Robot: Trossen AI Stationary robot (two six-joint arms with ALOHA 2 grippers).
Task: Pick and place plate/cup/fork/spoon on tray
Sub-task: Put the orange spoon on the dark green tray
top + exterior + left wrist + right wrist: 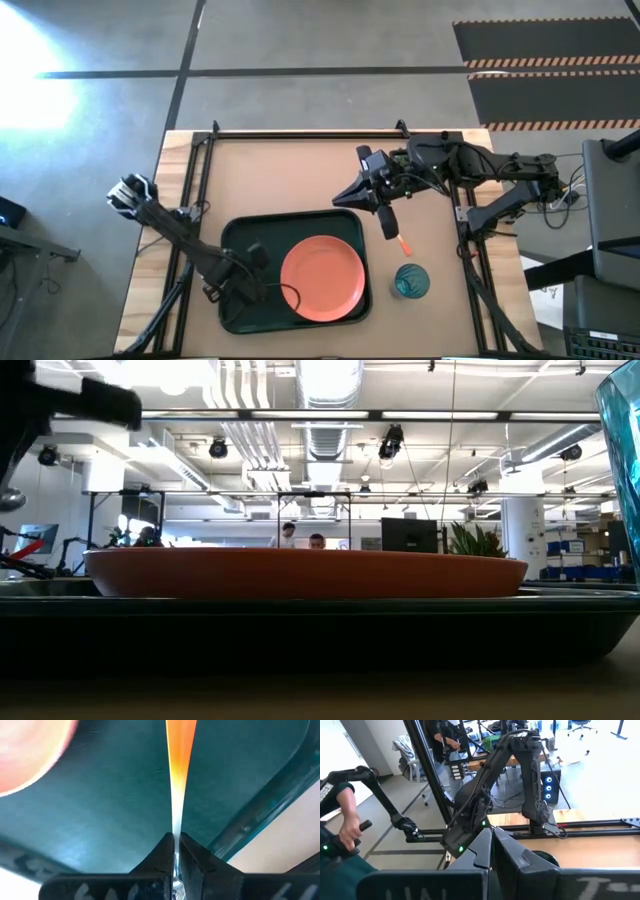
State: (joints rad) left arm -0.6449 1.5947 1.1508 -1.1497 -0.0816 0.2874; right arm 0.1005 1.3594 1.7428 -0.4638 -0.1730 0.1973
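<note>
The dark green tray point(245, 235) lies at the table's near middle. The orange-red plate point(322, 278) rests flat in its right half. My left gripper point(250, 272) is over the tray's left half, shut on an orange-handled utensil point(180, 765). A rounded silver end point(8, 500) suggests it is the spoon. The teal cup point(411, 281) stands upright on the table right of the tray. The other orange-handled utensil point(398, 238), apparently the fork, lies between the tray and my right arm. My right gripper point(342, 196) is shut and empty past the tray's far right corner. My left gripper pinches the spoon's thin silver neck point(176, 827) between its two fingers, just below the orange handle. The spoon is seen edge-on and runs along the fingers, its handle reaching out past the fingertips over the tray floor point(100, 795). Whether any part touches the tray, I cannot tell.
The tray's raised rim point(260, 815) runs close beside my left gripper, with bare table beyond it. A black frame point(300, 133) borders the table's far and side edges. The plate point(300, 572) and the cup point(625, 460) show in the low view. People show in the room behind.
</note>
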